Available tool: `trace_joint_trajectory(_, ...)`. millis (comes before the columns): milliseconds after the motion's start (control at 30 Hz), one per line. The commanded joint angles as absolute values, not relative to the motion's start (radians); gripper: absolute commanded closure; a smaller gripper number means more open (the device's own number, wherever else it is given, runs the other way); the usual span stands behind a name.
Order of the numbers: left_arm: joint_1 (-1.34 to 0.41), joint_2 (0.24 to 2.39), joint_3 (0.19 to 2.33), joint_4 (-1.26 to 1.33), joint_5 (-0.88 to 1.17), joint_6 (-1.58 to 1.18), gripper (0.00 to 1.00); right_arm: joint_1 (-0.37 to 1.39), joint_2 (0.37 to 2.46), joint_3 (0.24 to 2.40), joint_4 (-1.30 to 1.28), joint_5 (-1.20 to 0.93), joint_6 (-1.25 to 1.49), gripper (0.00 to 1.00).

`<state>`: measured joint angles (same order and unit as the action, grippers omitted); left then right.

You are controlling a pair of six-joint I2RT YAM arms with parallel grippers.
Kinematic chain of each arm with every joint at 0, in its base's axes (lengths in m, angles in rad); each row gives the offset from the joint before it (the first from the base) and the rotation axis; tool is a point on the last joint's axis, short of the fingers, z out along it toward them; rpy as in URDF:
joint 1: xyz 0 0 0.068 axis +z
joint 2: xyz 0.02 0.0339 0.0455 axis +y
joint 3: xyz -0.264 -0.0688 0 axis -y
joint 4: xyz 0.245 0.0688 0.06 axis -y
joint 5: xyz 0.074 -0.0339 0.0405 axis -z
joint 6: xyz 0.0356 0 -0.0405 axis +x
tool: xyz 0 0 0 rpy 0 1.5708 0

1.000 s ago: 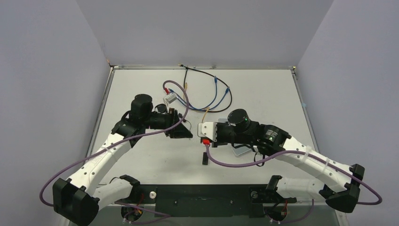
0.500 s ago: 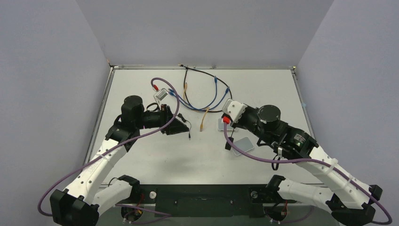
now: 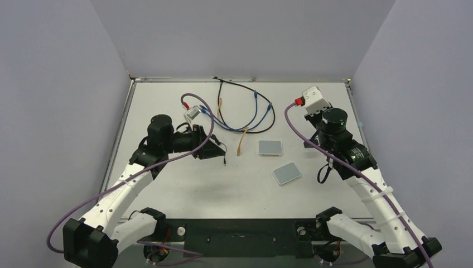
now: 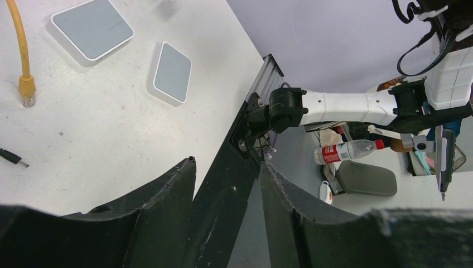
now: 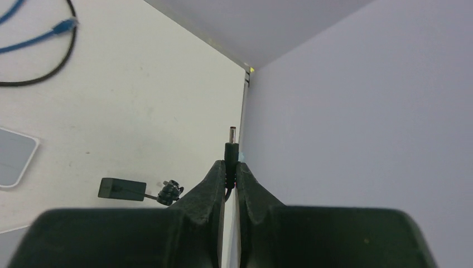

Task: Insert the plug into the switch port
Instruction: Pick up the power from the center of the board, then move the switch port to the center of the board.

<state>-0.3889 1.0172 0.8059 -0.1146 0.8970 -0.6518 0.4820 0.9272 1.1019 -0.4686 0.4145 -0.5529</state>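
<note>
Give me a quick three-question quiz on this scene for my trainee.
1. True or false: the right claw is shut on the plug.
2. How many white boxes with grey faces lie on the table? A) one B) two C) three
3. Fill in: the left claw is open and holds ____.

Key: 1 true; 2 B; 3 nothing.
</note>
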Motion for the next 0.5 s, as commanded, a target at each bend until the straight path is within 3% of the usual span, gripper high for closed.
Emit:
trace_joint_trajectory(0, -0.383, 1.014, 0.781, -0.024, 0.892, -0.681, 0.56, 0.392, 0.950, 1.074, -0.395, 0.517, -0.488, 1.00)
trace_joint_trajectory(100, -0.383, 1.015, 0.764, -0.015, 0.888, -0.698, 0.56, 0.332, 0.974, 1.030, -0.409, 0.551, -0.420, 1.00)
trace_joint_trajectory(467, -0.383, 1.066, 0.712, 0.035, 0.872, -0.724, 0.56, 0.311, 0.992, 0.821, -0.529, 0.375, -0.247, 1.00)
